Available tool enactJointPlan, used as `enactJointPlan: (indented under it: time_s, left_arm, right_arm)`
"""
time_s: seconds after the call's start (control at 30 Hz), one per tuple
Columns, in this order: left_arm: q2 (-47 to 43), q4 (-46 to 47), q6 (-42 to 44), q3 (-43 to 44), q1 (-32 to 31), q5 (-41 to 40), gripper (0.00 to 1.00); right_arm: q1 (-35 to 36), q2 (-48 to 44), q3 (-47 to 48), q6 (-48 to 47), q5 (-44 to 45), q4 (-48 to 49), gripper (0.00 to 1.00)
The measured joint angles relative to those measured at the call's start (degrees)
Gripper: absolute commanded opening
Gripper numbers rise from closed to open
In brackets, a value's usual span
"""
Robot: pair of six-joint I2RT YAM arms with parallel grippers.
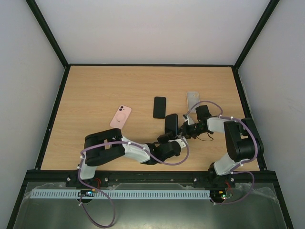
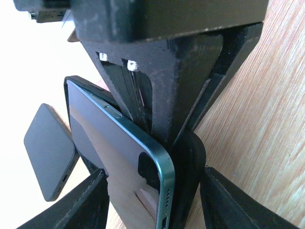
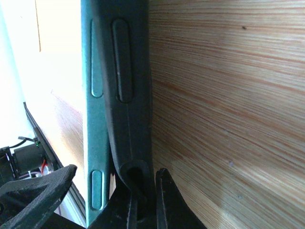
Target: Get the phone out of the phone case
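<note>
risk: right pincer (image 3: 143,191) clamped on phone case (image 3: 126,71) rim only; left pincer (image 2: 152,193) straddles phone (image 2: 109,143), grip unclear; loose phone could drop onto bench (image 3: 228,95)

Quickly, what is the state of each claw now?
Left claw: around the phone and phone case; whether it grips cannot be told.
Right claw: closed on the phone case edge.

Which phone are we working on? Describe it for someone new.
On the wooden table, look at the near middle. A dark-cased phone is raised and tilted there, between the left end effector and right end effector. The pink phone and black phone beyond lie flat, untouched.
</note>
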Motion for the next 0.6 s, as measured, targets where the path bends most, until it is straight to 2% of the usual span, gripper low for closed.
enactJointPlan:
  time_s: [0.33, 0.6]
  left_arm:
    - [-3.74, 5.09, 2.23, -4.07, -0.11, -0.92, 0.55]
    - [-5.11, 5.86, 3.48, -3.69, -0.09, -0.39, 0.5]
  right_arm:
    - [0.0, -0.11, 0.0, -0.59, 0.24, -0.07, 0.02]
    - [0.04, -0.59, 0.0, -1.11, 0.37, -0.26, 0.02]
